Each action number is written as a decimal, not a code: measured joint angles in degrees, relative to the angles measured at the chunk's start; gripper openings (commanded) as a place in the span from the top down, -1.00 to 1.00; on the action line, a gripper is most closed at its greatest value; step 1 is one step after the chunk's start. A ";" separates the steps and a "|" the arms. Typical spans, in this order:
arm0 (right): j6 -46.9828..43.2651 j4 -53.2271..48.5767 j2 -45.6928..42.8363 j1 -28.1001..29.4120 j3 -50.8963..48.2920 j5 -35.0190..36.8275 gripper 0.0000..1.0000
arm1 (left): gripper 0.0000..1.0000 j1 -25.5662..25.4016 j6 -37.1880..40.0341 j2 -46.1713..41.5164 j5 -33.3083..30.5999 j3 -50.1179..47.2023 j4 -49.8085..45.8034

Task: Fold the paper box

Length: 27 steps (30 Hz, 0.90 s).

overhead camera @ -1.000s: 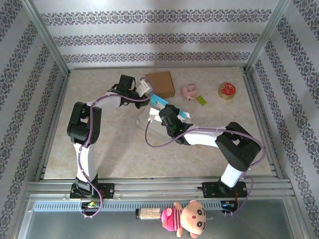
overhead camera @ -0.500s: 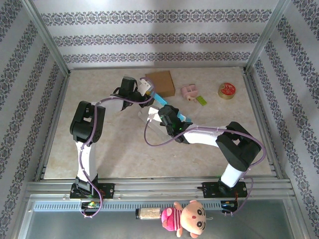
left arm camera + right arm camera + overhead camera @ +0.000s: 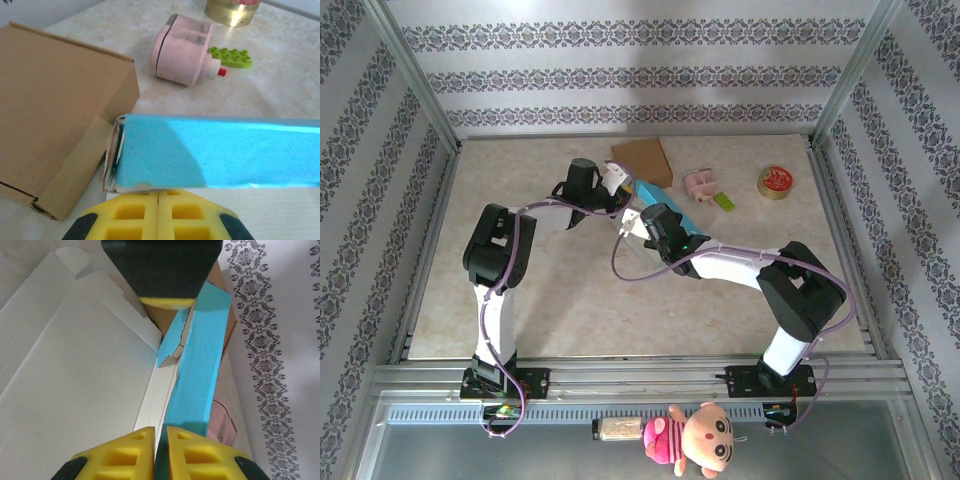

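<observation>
1. The paper box [image 3: 656, 196] lies mid-bench [image 3: 570, 290], just in front of a brown carton [image 3: 50, 100]. Its blue panel stands on edge, w/ white flaps flat beside it.
2. My R pincer [image 3: 160, 442] is clamped on the blue panel's near edge.
3. My L pincer [image 3: 158, 220] has its fingers pressed together, nothing btwn them, tips touching the box end nearest the carton.
4. Past the box: pink toy [image 3: 182, 50], green brick [image 3: 231, 56] next to it, round tin [image 3: 776, 182] further right.
</observation>
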 measured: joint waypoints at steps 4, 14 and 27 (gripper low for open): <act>2.62 -5.38 0.00 -2.14 3.61 -2.49 0.10 | 1.00 -0.55 -0.07 -2.60 -0.46 -0.50 0.00; 15.13 -21.84 0.00 -8.59 14.69 -14.29 -0.02 | 1.00 -1.77 -1.70 -2.99 -1.84 -0.39 -1.70; 26.53 -37.81 0.59 -18.75 28.44 -26.40 -0.41 | 0.88 -1.81 -10.01 -5.64 -2.14 -0.52 -6.86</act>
